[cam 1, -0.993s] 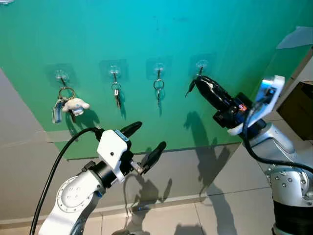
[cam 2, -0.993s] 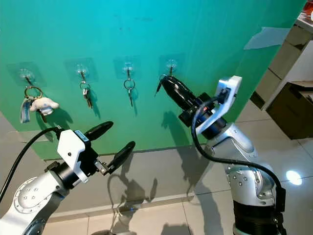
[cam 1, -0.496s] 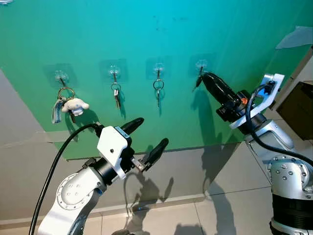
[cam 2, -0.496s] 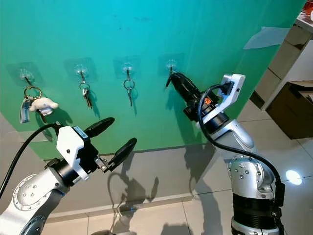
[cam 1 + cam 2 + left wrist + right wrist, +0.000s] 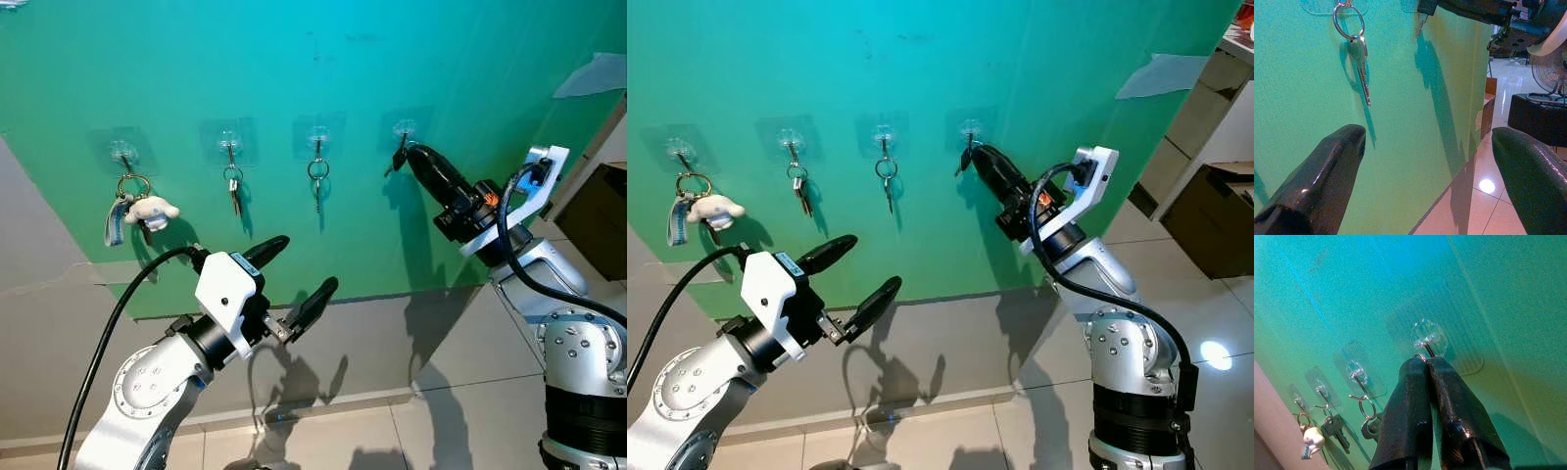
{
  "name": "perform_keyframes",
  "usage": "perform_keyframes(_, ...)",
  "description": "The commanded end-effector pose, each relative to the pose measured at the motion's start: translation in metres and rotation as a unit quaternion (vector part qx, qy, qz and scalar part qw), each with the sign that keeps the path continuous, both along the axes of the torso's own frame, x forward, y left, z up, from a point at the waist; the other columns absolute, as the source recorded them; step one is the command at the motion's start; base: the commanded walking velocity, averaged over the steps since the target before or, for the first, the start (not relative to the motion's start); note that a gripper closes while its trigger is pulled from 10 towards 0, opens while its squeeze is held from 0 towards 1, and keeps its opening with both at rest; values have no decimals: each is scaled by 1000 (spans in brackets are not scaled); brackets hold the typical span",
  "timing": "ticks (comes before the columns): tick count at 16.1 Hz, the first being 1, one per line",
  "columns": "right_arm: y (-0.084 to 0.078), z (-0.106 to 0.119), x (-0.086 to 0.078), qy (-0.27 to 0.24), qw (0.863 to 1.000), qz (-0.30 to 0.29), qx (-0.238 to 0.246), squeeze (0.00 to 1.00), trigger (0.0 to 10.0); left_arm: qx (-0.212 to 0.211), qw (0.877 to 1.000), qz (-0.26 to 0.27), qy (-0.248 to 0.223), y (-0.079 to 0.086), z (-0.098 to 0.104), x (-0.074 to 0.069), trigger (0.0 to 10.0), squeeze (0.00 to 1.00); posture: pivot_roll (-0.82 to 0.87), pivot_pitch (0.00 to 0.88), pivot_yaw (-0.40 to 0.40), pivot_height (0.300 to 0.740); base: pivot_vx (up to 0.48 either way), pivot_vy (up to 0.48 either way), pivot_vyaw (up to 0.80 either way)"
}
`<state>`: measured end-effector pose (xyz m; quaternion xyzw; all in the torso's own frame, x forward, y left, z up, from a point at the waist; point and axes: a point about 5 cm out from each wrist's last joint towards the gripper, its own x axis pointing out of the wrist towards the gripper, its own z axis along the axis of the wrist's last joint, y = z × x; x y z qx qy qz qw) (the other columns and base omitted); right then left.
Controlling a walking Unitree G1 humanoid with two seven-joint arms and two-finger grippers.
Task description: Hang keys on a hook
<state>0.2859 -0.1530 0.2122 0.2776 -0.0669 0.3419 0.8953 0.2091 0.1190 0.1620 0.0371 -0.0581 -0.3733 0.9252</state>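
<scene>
Four clear stick-on hooks sit in a row on the green wall. The first hook (image 5: 120, 151) carries a key ring with a white plush toy (image 5: 152, 210). Keys hang on the second hook (image 5: 229, 140) and on the third hook (image 5: 317, 133); the third hook's key (image 5: 1362, 68) shows close in the left wrist view. My right gripper (image 5: 405, 152) is shut on a dark key (image 5: 396, 161), its tips just under the fourth hook (image 5: 403, 127). In the right wrist view, its pressed fingertips (image 5: 1424, 363) hold a thin ring right below that hook (image 5: 1425, 337). My left gripper (image 5: 306, 262) hovers open and low, away from the wall.
A beige band runs under the green wall, above a tiled floor (image 5: 460, 411). A brown cardboard box stands at the right. A pale patch (image 5: 593, 73) is stuck on the wall's upper right. A fan (image 5: 1547, 68) stands further right.
My right gripper has moved toward the wall at about the same height, keeping the key close under the fourth hook. The left arm has barely shifted.
</scene>
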Motion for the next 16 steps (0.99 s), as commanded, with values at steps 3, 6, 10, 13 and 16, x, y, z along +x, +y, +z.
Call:
perform_keyframes(3, -2, 1, 3, 13, 1000, -6, 4, 0, 10000, -1, 1000, -9, -7, -2, 5, -1, 10000, 0, 17, 0, -8, 740, 0, 0, 0)
perform_keyframes(6, -2, 0, 5, 24, 1000, -12, 7, 0, 10000, -1, 1000, -10, -7, -2, 5, 0, 10000, 0, 18, 0, -8, 740, 0, 0, 0)
perform_keyframes(10, -3, -4, 8, 45, 999, -23, 0, 0, 10000, 0, 1000, -10, -5, -3, 5, -1, 10000, 0, 18, 0, -9, 740, 0, 0, 0)
perform_keyframes(13, -5, -12, 10, 70, 997, -33, -22, 0, 10000, 0, 1000, -10, -4, -3, 4, -1, 10000, 0, 17, 0, -10, 740, 0, 0, 0)
perform_keyframes(16, -5, -13, 9, 72, 997, -29, -23, 0, 10000, 1, 1000, -10, -4, -3, 4, 0, 10000, 0, 17, 0, -10, 740, 0, 0, 0)
